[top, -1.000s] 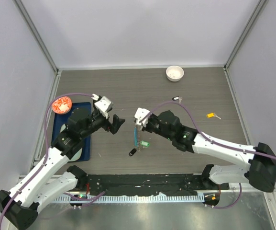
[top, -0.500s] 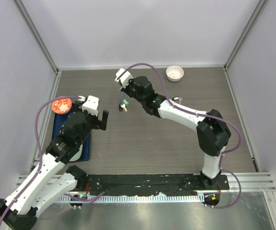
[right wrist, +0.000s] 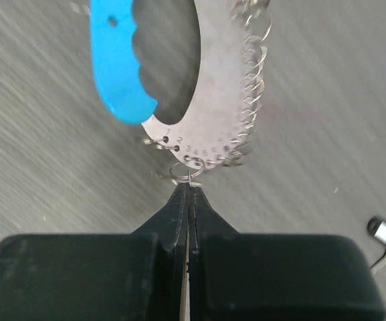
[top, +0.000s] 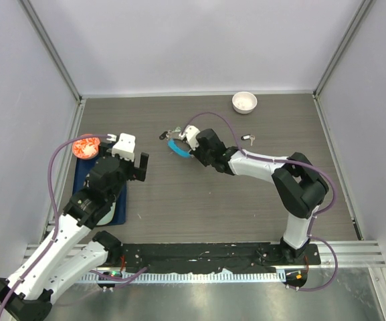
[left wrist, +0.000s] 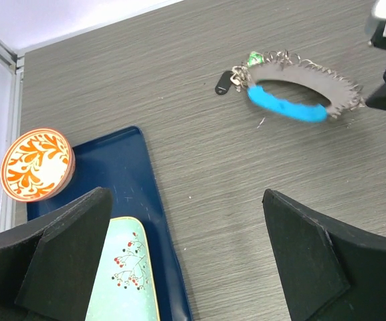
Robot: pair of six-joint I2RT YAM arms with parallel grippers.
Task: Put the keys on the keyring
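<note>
Pinching the keyring (top: 174,146) by a small wire loop on its rim, right gripper (right wrist: 188,189) jaws pressed fully together on that loop.

Reaching in from the right to the far middle of the wooden table (top: 246,200), with the keyring stretched out to the left of the fingertips, blue plastic segment (left wrist: 286,108) on the near side and toothed metal band on the far side; unclear whether resting on the wood or just above it. Clustered at the ring's left end, keys (left wrist: 238,75) with a black tag (left wrist: 223,87) and a green tag (left wrist: 255,59). Lying apart to the right, a loose key (top: 247,138), and farther back a white bowl (top: 244,101). Hovering wide open and empty above the right edge of a dark blue tray (left wrist: 132,194), the left gripper (left wrist: 186,247), well left of the ring.
</note>
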